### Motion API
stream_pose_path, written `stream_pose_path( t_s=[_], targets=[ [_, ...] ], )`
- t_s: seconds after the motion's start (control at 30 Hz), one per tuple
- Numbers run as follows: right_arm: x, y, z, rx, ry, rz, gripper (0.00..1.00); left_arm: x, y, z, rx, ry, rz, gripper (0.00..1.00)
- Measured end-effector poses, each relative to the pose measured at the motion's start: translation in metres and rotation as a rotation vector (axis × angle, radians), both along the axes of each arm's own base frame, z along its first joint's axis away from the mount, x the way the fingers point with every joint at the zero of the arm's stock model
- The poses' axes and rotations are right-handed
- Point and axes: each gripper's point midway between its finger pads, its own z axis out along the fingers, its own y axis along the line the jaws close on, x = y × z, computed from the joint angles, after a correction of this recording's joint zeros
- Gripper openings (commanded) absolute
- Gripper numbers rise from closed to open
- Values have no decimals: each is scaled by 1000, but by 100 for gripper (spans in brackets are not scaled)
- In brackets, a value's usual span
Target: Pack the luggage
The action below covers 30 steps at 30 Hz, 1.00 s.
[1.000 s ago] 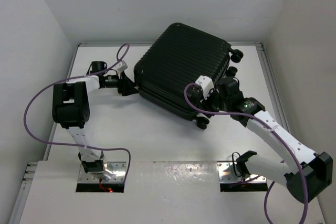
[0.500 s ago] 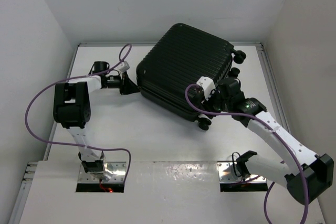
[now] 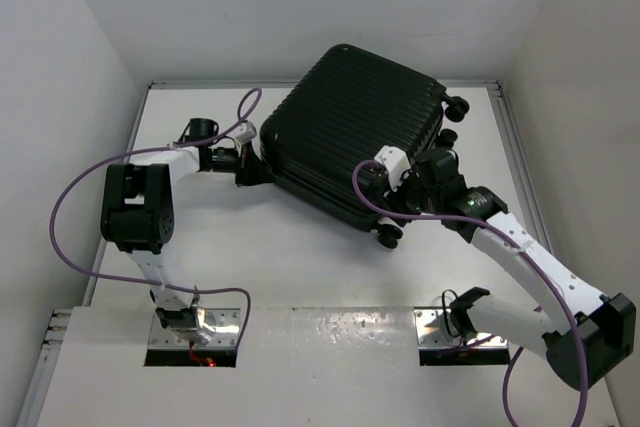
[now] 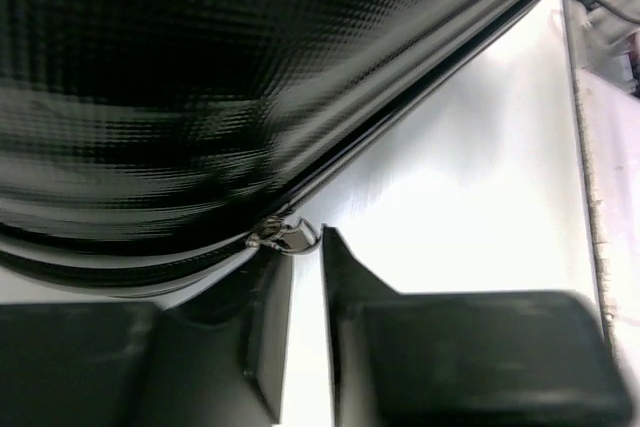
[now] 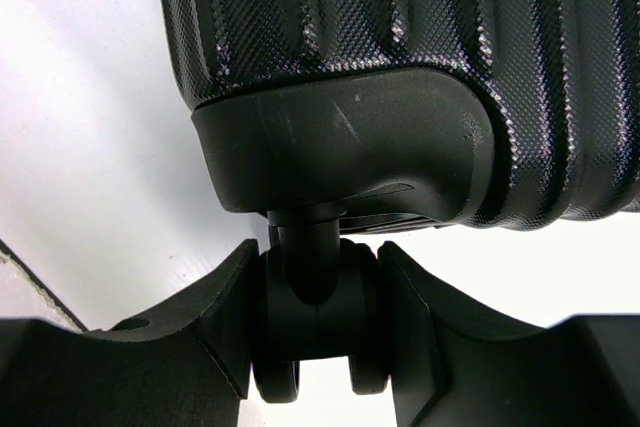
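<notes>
The luggage (image 3: 350, 137) is a large black ribbed suitcase, lying closed at the back middle of the table. My left gripper (image 3: 256, 169) is at its left edge. In the left wrist view the shell (image 4: 200, 77) fills the top and a small metal zipper pull (image 4: 285, 235) sits right at my fingertips. The left gripper (image 4: 305, 252) has a narrow gap between its jaws, with white table showing through. My right gripper (image 3: 390, 225) is shut on the suitcase's near wheel (image 5: 315, 317), one finger (image 5: 225, 317) pressed on each side.
Two more wheels (image 3: 455, 104) stick out at the suitcase's far right corner. White walls close in the table (image 3: 300, 247) on the left, back and right. The arm bases stand at the near edge.
My left gripper has moved right, up against the suitcase's left edge, and its jaws have narrowed. The right gripper has stayed on the wheel.
</notes>
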Motion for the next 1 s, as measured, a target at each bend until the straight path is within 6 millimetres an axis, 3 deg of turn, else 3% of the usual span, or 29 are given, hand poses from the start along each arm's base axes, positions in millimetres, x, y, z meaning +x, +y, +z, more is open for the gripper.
stream_pose_path(
  t_s=[0.3, 0.53, 0.8, 0.83, 0.87, 0.93, 1.0],
  targets=[
    [0, 0, 0, 1, -1, 0, 0, -4, -4, 11, -40, 59, -7, 25],
    [3, 2, 1, 7, -7, -4, 0, 10, -6, 22, -72, 152, 10, 24],
    [7, 4, 1, 12, -16, -4, 0, 17, -2, 15, -17, 310, 123, 55],
    [7, 4, 1, 13, -16, -6, 0, 20, 1, 12, 9, 313, 154, 61],
    [7, 4, 1, 14, -14, -7, 0, 23, 5, 8, 29, 312, 182, 76],
    [7, 4, 1, 14, -13, -8, 0, 31, 9, 4, 55, 309, 231, 78],
    [7, 5, 0, 15, -12, -8, 0, 38, 12, 2, 63, 305, 266, 72]
  ],
)
